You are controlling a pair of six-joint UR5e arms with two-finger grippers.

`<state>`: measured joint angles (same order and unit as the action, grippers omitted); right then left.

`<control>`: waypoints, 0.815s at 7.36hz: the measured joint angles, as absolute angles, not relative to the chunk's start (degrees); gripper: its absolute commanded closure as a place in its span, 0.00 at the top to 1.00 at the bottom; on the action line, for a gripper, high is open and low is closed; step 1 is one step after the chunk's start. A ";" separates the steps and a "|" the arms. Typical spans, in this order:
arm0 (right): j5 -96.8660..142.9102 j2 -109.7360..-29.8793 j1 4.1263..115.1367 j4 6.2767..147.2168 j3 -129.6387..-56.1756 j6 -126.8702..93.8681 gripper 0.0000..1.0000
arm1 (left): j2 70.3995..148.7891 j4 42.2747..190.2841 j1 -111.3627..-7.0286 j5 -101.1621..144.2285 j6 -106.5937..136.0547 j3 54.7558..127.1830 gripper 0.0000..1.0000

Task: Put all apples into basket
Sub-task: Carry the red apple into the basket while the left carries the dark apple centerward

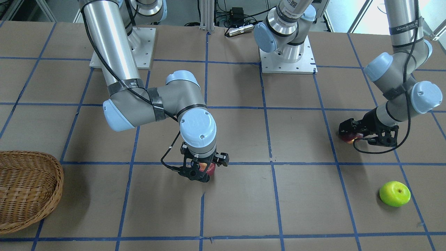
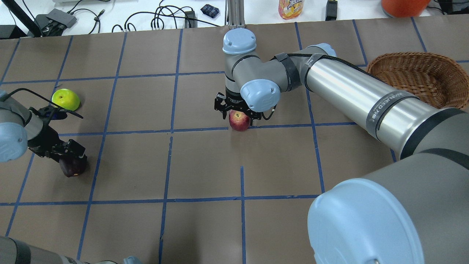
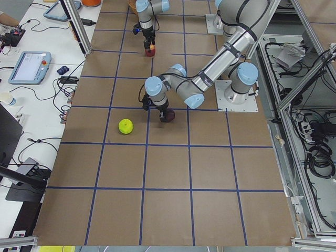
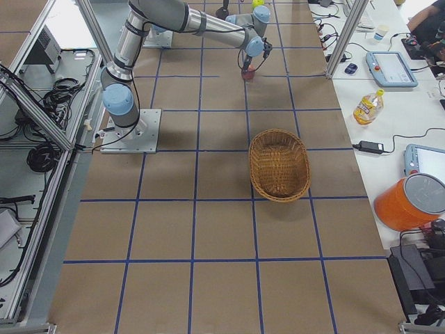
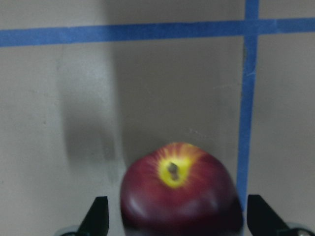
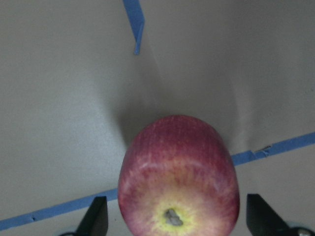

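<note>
The red speckled apple [image 2: 239,121] sits on the table near its middle. My right gripper [image 2: 238,115] is open and straddles it; the right wrist view shows the apple [image 6: 178,177] between the fingers [image 6: 97,216], with a gap on each side. The dark maroon apple [image 2: 72,167] lies at the left, with my open left gripper [image 2: 71,159] around it. The left wrist view shows its yellow patch [image 5: 172,169] and the fingers [image 5: 97,216] apart from it. The lime green apple [image 2: 65,99] lies free beyond the left gripper. The wicker basket [image 2: 414,79] stands empty at the far right.
My right forearm [image 2: 366,102] is well clear of the basket. Blue tape lines grid the brown table. A drink bottle [image 2: 291,7], an orange container [image 2: 403,5] and cables lie past the far edge. Arm bases [image 1: 287,61] are bolted at the robot's side.
</note>
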<state>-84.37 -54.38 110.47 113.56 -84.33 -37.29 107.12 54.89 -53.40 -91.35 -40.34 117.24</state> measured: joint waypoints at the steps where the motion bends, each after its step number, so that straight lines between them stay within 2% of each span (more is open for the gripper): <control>1: -84.23 -53.61 110.46 113.74 -84.03 -37.08 0.12 | 106.73 51.59 -53.44 -92.01 -40.18 118.85 0.08; 2: -84.08 -53.07 110.40 113.81 -83.58 -36.97 0.00 | 106.08 50.36 -53.59 -92.66 -39.56 119.38 0.00; 4: -84.33 -52.75 110.05 113.03 -82.30 -37.33 0.00 | 104.48 51.80 -54.72 -93.02 -38.74 117.03 0.00; 6: -84.68 -56.56 107.12 106.34 -79.92 -36.45 0.00 | 103.16 60.07 -59.58 -90.06 -32.41 110.89 0.00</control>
